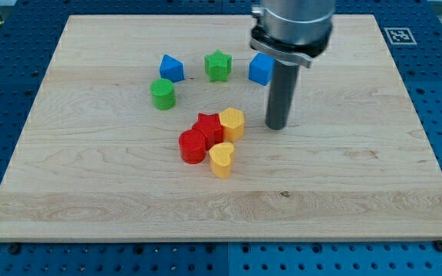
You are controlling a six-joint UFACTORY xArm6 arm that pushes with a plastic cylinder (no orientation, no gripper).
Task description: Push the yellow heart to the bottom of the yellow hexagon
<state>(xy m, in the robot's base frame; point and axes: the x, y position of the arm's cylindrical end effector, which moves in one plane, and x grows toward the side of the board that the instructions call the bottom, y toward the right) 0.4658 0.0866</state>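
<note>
The yellow heart [222, 159] lies near the board's middle, just below the yellow hexagon [232, 123]. It nearly touches the red cylinder [192, 146] on its left. My tip [276, 126] stands on the board to the right of the yellow hexagon, a short gap away, and up and right of the yellow heart. It touches no block.
A red star [208, 126] sits left of the yellow hexagon, touching it. Toward the view's top are a blue block [171, 68], a green star [218, 65], a blue block [261, 69] beside the rod, and a green cylinder [162, 93]. The wooden board [374, 176] lies on a blue pegboard.
</note>
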